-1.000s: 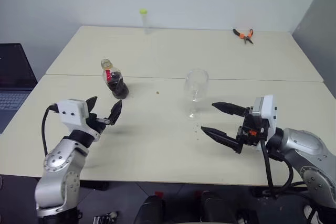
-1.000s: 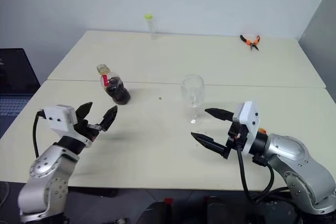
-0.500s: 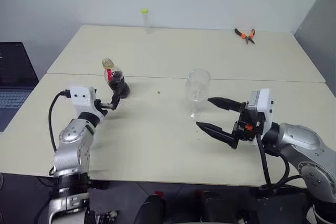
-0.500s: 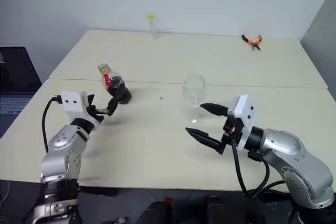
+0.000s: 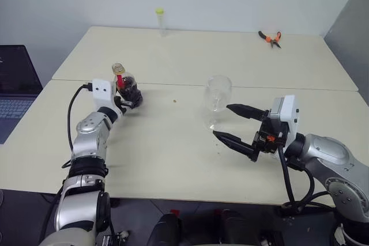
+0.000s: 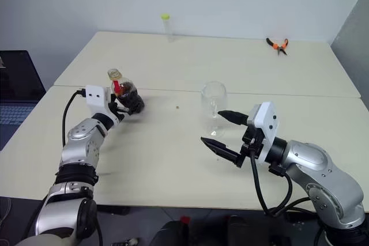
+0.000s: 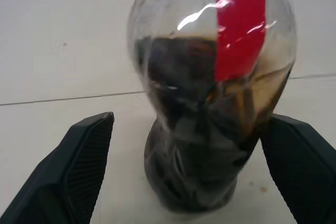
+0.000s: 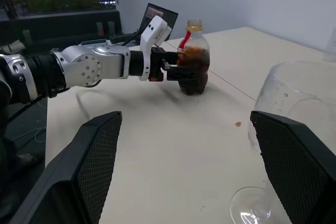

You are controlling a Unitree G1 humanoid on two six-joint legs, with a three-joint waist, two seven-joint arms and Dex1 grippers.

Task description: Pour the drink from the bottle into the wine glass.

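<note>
On the table (image 5: 173, 159), toward its left side, the bottle (image 5: 127, 88) stands upright, dark drink (image 7: 199, 145) filling its lower part. The left gripper (image 5: 128, 99) is at the bottle's middle, its fingers (image 7: 79, 166) spread open on either side of it without gripping. The wine glass (image 5: 217, 101) stands near the table's middle. Just beside it, the right gripper (image 5: 239, 126) hovers with fingers open, holding nothing.
</note>
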